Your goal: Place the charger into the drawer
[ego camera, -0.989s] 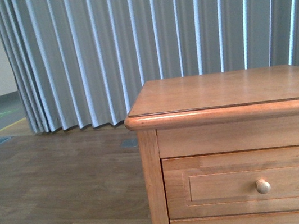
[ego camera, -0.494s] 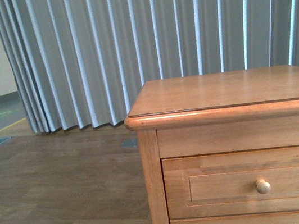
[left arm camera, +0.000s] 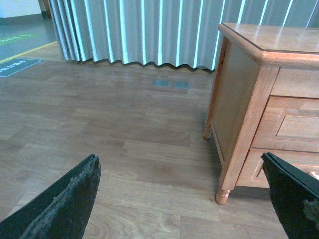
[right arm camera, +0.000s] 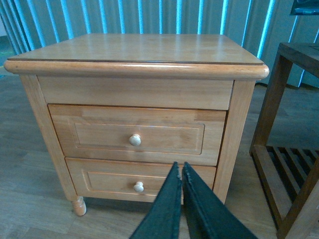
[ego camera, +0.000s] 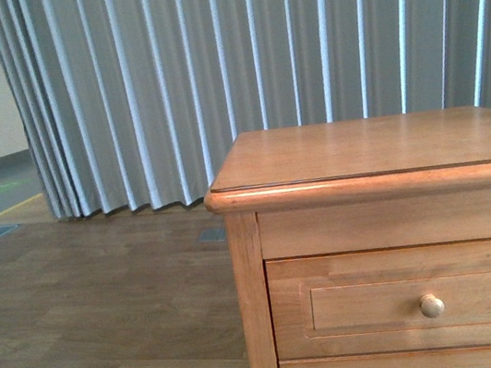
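Currently no charger in any view | drawer [right arm camera: 137,134] shut, overhead frame lower right; rigid wood, take it by its small round knob [right arm camera: 134,140] | left pincer [left arm camera: 184,199] spread wide, empty | right pincer [right arm camera: 180,199] closed, empty, lower centre.

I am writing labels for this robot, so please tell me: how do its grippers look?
Only finger parts show. The left gripper has dark, near-black fingers with rough, worn edges. The right gripper has dark, flat, tapering fingers. No cables or markings are visible.
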{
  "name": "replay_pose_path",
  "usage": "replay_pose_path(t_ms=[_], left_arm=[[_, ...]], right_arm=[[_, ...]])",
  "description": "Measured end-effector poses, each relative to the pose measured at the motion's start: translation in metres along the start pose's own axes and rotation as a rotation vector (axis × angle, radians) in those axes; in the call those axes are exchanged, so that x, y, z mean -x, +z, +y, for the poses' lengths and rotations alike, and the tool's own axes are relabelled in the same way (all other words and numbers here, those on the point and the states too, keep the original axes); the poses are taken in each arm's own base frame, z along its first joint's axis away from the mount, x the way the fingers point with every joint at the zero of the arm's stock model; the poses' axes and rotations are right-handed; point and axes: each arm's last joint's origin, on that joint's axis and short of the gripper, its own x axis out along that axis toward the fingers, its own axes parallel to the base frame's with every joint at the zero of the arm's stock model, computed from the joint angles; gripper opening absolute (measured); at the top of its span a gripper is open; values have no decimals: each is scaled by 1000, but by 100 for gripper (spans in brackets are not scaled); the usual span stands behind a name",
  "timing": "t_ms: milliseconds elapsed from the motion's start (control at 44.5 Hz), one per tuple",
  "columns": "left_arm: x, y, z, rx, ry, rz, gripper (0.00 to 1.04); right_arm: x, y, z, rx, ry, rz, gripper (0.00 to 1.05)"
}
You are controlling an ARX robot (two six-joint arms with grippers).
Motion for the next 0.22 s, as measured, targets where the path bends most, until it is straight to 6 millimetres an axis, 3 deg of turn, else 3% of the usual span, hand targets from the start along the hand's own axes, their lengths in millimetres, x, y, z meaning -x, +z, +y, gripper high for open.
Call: replay_pose_path(t_ms=[225], left_arm=[[0, 0, 0, 0, 0, 0, 99]], right_arm=[[0, 0, 0, 0, 0, 0, 59]])
